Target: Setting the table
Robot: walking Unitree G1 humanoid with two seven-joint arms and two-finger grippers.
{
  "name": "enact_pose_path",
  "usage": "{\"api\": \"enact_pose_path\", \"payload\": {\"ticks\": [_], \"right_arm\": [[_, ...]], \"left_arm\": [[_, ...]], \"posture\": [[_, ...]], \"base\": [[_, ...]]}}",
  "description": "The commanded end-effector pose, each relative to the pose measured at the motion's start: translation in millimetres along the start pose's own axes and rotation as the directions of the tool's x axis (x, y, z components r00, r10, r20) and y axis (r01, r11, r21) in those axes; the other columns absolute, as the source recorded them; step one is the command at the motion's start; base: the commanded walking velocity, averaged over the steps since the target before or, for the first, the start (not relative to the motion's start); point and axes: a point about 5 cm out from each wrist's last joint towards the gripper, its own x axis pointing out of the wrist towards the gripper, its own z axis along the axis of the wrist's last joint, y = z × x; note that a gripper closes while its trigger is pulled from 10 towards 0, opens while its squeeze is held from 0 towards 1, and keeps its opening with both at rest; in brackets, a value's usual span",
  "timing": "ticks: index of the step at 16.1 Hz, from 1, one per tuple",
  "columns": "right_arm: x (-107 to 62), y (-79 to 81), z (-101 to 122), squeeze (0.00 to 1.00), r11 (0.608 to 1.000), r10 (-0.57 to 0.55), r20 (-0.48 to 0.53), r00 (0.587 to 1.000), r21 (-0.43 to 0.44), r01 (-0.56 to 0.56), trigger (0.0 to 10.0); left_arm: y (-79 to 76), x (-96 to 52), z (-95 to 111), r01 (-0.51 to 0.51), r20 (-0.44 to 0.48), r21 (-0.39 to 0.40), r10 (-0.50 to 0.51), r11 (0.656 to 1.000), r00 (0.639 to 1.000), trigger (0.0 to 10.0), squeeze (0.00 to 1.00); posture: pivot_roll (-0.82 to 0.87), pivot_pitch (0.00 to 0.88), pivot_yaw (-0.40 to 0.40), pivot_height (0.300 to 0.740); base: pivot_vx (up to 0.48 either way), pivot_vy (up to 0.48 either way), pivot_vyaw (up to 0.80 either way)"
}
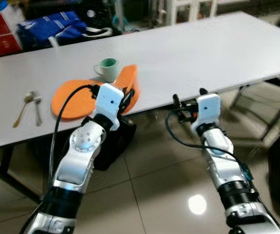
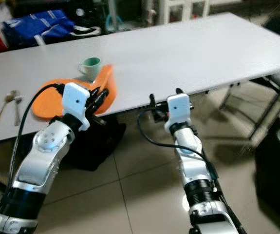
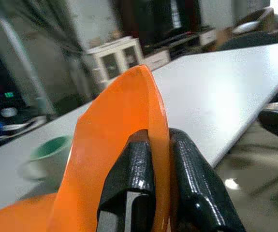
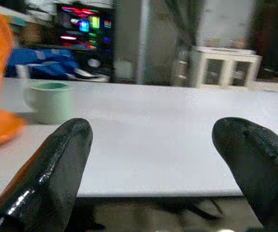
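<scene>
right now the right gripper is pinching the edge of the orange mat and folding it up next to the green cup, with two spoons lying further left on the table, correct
Not quite: the left gripper is the one pinching the orange mat, as the left wrist view shows. The right gripper hangs open at the table edge, holding nothing. The rest stands: the mat's edge is folded up beside the green cup, and the two spoons lie further left.

Two silver arms, ribbed black collars near lower forearms. White boxy wrist housings with small dark dot. Left gripper (image 1: 126, 99) and right gripper (image 1: 188, 97): long glossy black fingers. Black cables loop from wrists along forearms. Round perforated silver elbow joint on left arm.
</scene>
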Motion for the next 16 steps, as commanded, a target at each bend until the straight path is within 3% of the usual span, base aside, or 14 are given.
{"api": "enact_pose_path", "payload": {"ticks": [1, 3, 12, 16], "right_arm": [[0.0, 2.2, 0, 0.00, 1.000, 0.022, -0.002, 1.000, -0.017, -0.022, 10.0], [-0.2, 3.6, 0, 0.00, 1.000, 0.026, -0.001, 1.000, -0.015, -0.026, 10.0], [-0.3, 8.1, -2, 0.00, 0.998, 0.059, -0.013, 0.998, -0.014, -0.060, 10.0], [-1.6, 8.5, -5, 0.00, 0.998, 0.068, -0.025, 0.997, -0.013, -0.069, 10.0]], "left_arm": [[5.1, 2.8, 11, -0.014, 0.038, 0.019, 0.013, 1.000, 0.999, 0.0, 0.00], [5.9, 2.7, 14, -0.021, 0.049, 0.026, 0.020, 0.999, 0.999, 0.0, 0.00], [17.9, 3.3, 23, -0.081, 0.076, -0.004, 0.082, 0.997, 0.994, 0.0, 0.00], [23.9, 2.9, 23, -0.108, 0.066, -0.025, 0.109, 0.994, 0.992, 0.0, 0.00]], "posture": [[-0.12, 0.000, 0.109, 0.736], [-0.11, 0.000, 0.109, 0.736], [-0.11, 0.000, 0.109, 0.736], [-0.10, 0.000, 0.101, 0.736]], "base": [[0.480, 0.000, 0.00], [0.480, 0.000, 0.00], [0.000, 0.000, 0.00], [0.000, 0.480, 0.00]]}}
